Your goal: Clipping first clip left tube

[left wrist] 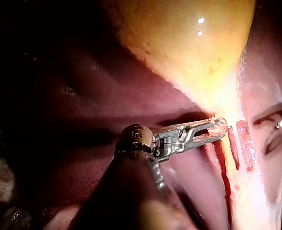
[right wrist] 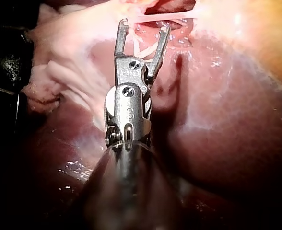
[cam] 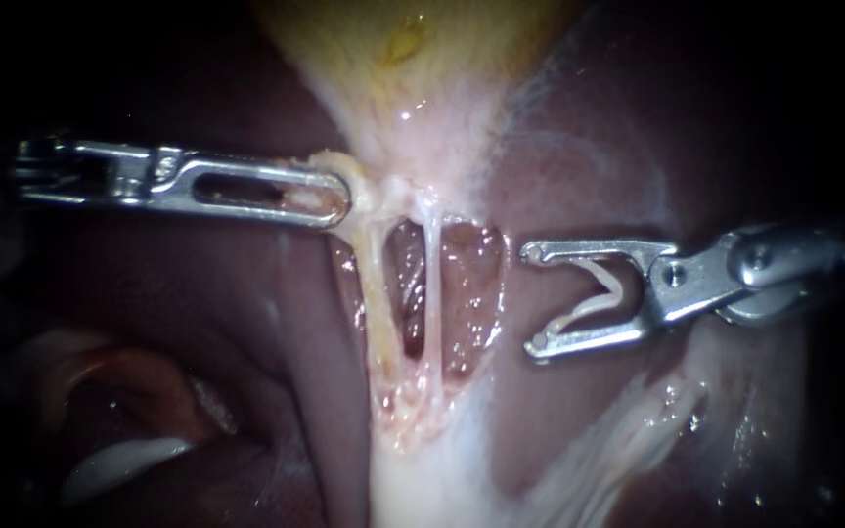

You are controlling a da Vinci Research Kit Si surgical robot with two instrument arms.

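Two tools, two tubes, one clip. The left tool [cam: 339, 200] is clamped on the pale neck of the gallbladder [cam: 403, 59], just above the left tube [cam: 376, 313] and right tube [cam: 433, 284]. The right tool [cam: 534, 298], jaws wide, carries the white clip [cam: 616, 288] between them, near the tubes but apart from them.

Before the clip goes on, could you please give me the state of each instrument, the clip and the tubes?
Left instrument: jaws shut on tissue at the neck of the gallbladder.
Right instrument: jaws wide, holding the clip.
Clip: open, short of both tubes.
Left tube: bare, taut.
Right tube: bare, taut.
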